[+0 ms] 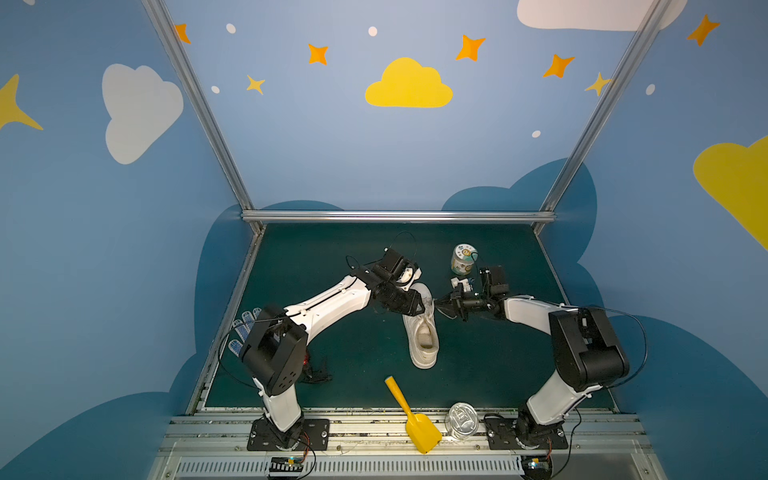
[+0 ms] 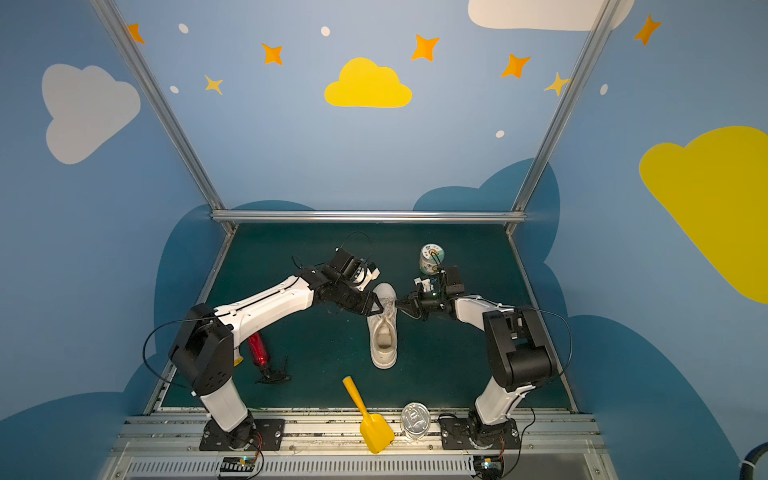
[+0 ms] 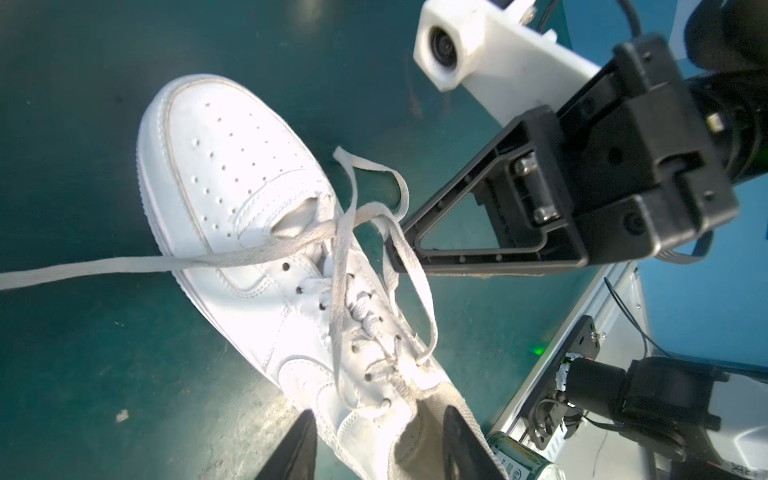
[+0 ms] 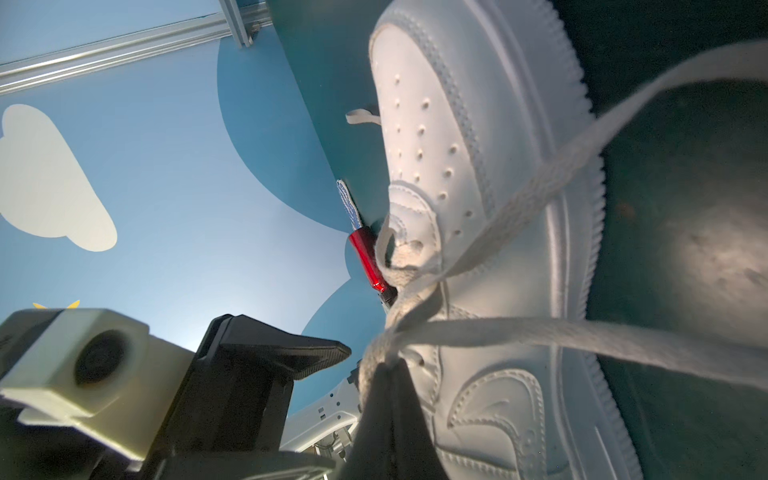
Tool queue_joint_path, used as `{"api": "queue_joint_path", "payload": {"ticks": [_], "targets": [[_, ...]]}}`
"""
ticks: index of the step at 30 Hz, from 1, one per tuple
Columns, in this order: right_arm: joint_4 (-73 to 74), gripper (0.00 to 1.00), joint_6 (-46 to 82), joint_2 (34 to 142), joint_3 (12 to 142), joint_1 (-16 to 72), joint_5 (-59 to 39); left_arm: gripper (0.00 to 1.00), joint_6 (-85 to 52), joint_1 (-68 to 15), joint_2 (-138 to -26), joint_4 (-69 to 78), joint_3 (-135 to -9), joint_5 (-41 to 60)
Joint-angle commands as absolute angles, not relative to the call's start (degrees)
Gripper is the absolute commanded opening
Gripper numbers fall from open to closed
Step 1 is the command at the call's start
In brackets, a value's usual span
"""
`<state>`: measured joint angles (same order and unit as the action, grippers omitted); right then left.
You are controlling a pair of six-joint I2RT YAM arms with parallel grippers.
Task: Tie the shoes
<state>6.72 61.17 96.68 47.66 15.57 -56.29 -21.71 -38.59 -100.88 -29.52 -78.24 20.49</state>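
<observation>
The white sneaker (image 1: 424, 332) (image 2: 384, 336) lies on the green mat, toe toward the back wall, heel toward me. Its flat laces (image 3: 104, 270) are crossed over the tongue, and one end trails off to the side. My left gripper (image 3: 378, 446) (image 1: 420, 311) hangs open over the shoe's collar, one finger (image 3: 293, 449) outside the upper and the other finger (image 3: 461, 444) above the opening. My right gripper (image 4: 386, 399) (image 1: 439, 309) is shut on a lace loop (image 3: 409, 266) beside the eyelets, and that lace (image 4: 582, 340) hangs slack from the crossing.
A labelled jar (image 1: 464, 259) stands behind the right gripper. A yellow toy shovel (image 1: 409, 415) and a tin can (image 1: 461, 419) lie at the front edge. A dotted glove (image 1: 243, 328), a red tube (image 2: 259, 349) and a black scrap (image 2: 274, 376) lie at the left.
</observation>
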Motion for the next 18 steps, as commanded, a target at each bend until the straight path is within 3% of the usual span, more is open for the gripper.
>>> {"api": "queue_joint_path", "payload": {"ticks": [1,9,18], "targets": [[12.48,0.00,63.14,98.05,46.74,16.02,-57.61,0.48,-22.81,-38.15,-100.36,-26.83,-77.96,24.18],[29.34,0.00,72.69,101.58,43.47,16.36,-61.24,0.40,-25.04,-37.10,-100.88,-23.04,-76.28,26.88],[34.60,0.00,75.82,100.72,42.42,17.03,-63.23,0.34,-26.04,-36.82,-102.27,-21.72,-76.49,28.43]]}}
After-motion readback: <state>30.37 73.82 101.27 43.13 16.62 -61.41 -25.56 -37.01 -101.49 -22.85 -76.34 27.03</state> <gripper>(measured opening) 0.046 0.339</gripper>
